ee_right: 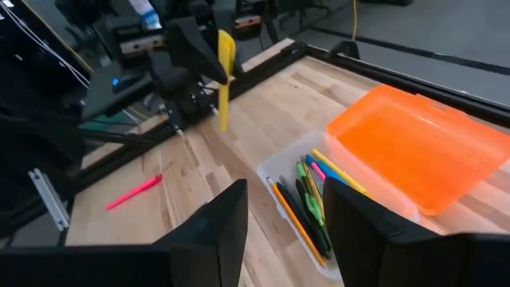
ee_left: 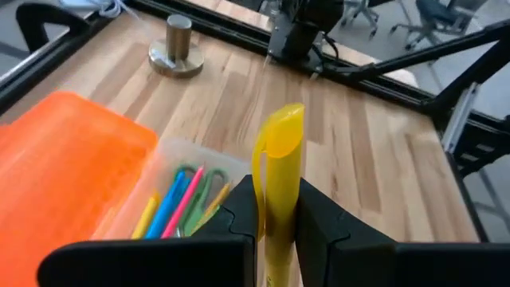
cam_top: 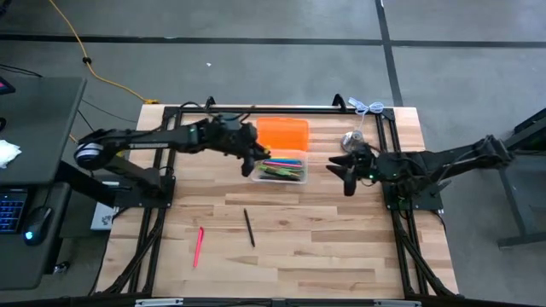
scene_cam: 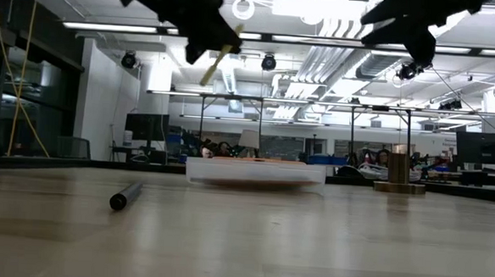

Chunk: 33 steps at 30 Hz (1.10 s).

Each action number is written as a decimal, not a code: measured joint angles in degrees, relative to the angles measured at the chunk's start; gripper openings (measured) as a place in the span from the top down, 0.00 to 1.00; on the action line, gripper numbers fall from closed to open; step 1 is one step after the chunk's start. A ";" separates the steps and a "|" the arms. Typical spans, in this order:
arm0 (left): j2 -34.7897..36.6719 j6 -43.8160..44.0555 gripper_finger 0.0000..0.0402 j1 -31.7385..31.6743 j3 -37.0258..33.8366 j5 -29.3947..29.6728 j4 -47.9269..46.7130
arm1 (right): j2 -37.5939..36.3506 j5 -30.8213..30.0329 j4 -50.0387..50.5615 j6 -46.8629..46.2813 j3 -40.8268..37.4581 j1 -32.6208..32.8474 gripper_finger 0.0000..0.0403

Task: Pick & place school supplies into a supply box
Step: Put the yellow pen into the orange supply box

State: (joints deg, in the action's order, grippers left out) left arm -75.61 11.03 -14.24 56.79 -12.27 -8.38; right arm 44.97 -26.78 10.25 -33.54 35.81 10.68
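My left gripper hovers at the left end of the clear supply box, shut on a yellow marker. The box stands on the table in front of an orange rectangular piece. It holds several pens, pencils and green-handled scissors. A black pen and a pink pen lie on the table nearer the near edge. My right gripper hangs open to the right of the box, above the table, touching nothing. My left gripper pinches the yellow marker's barrel between its two fingers. The marker's free end sticks out past the fingertips. It is lifted clear of the table and hangs tilted below the gripper.
A silver bell stands on the table behind my right gripper, near the far right corner. Black frame rails run along the table's far and side edges. Bare wood stretches across the near half of the table.
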 joint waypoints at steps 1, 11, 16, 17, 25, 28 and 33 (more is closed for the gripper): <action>-1.46 -0.46 0.81 0.00 1.57 0.00 -0.43 | -1.44 0.15 -0.85 0.01 -1.34 0.00 0.65; -12.84 -6.38 0.81 0.00 15.49 2.19 -13.47 | -11.24 0.17 -8.84 1.71 -11.82 -0.17 0.65; -17.94 -9.41 0.81 0.00 21.20 2.80 -19.38 | -13.92 0.32 -9.47 2.09 -14.19 -0.17 0.65; -18.98 -9.76 0.81 0.00 22.17 2.84 -19.40 | -14.39 0.35 -9.55 2.36 -14.52 -0.17 0.65; -25.33 -13.13 0.81 0.00 27.38 2.99 -26.64 | -18.76 -0.31 -10.99 3.04 -17.71 -0.17 0.65; -27.18 -14.21 0.81 0.02 28.49 2.99 -27.45 | -21.01 -0.68 -15.31 2.99 -21.02 -0.17 0.65; -30.20 -16.38 0.81 0.02 30.40 4.54 -28.91 | -23.86 -0.51 -24.41 2.65 -27.13 -0.17 0.65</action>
State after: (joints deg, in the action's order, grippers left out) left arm -105.82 -5.35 -14.22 87.19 -7.73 -37.29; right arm 21.11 -27.29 -14.15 -30.89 8.67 10.50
